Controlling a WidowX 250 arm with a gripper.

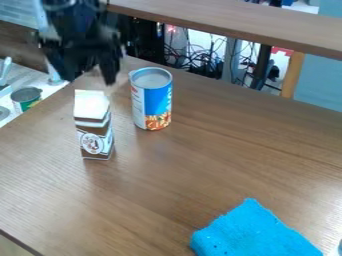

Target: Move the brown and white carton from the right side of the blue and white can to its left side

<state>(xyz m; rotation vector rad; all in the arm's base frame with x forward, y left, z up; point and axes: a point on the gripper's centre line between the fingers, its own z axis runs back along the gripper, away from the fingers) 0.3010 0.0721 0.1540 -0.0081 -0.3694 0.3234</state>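
Note:
The black gripper [89,76] hangs at the upper left, above and behind a small brown and white carton [93,125]. Its two fingers point down, spread apart, with nothing seen between them. The carton stands upright on the wooden table [220,150]. Just right of the carton and a little farther back, a blue and white can [152,99] with a silver top stands upright, apart from it. A bright blue cloth [255,232] lies at the lower right, far from the gripper.
Beyond the table's left edge, a green can [27,98] stands on a lower light surface. A raised wooden shelf [234,21] runs across the back, with cables behind and below it. Part of a small object shows at the lower right edge.

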